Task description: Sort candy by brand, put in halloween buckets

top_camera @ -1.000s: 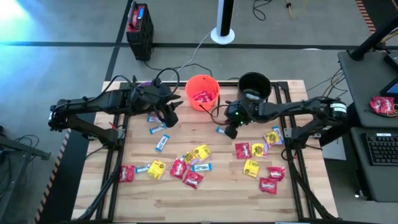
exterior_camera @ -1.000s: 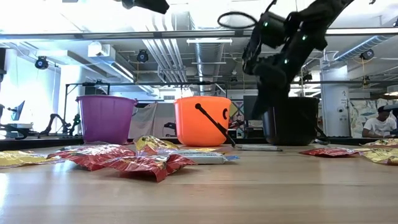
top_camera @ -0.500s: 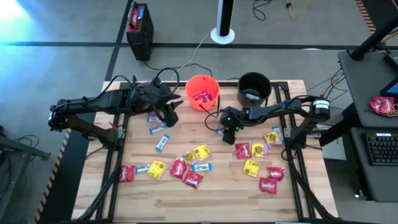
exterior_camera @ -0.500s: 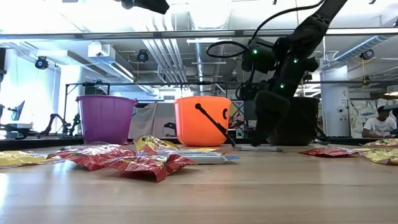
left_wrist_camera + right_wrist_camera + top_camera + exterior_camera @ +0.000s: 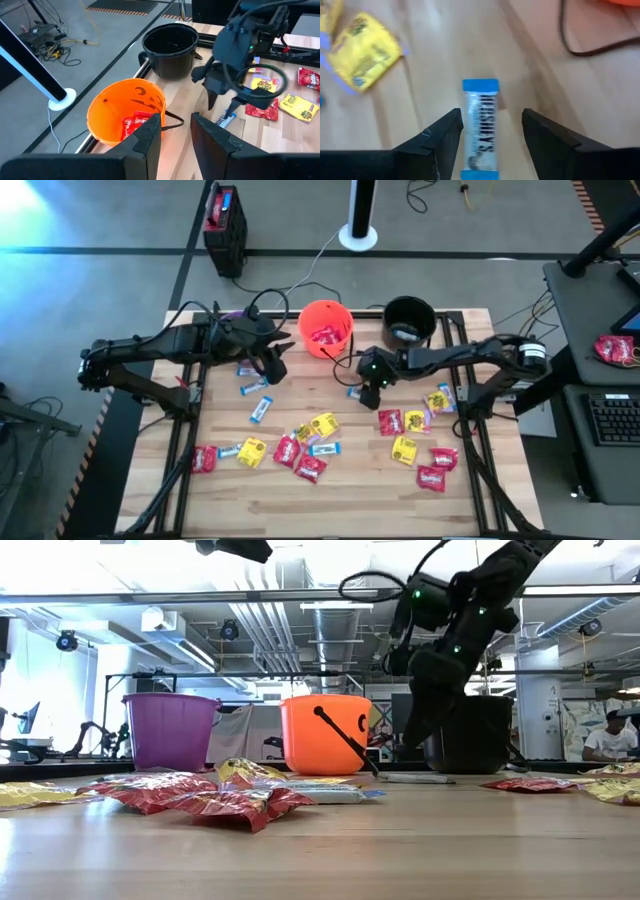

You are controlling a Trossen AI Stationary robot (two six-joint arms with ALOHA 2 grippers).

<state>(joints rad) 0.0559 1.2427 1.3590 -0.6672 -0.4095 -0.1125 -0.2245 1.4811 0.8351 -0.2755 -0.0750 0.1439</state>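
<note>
Right pincer point(image 5: 490, 135) agape over blue-and-white candy point(image 5: 481, 127)

A blue-and-white Hershey's bar point(image 5: 481, 127) is lying on pale wood. Red packets point(image 5: 325, 336) are sitting in the orange bucket point(image 5: 325, 326); the black bucket point(image 5: 409, 320) is standing beside.

Three buckets stand along the upper part of the high view: one purple bucket point(image 5: 168, 730), one orange bucket point(image 5: 325, 327) and one black bucket point(image 5: 408, 320). Loose on the table point(image 5: 350, 500) lie about eighteen candy packets. About six are red packets point(image 5: 389, 421), spread across the lower half of the frame. About six are yellow packets point(image 5: 323, 424). About six are blue-and-white packets point(image 5: 260, 409), mostly left of centre. At least one more red wrapper point(image 5: 324, 336) shows inside the orange bucket.
</note>
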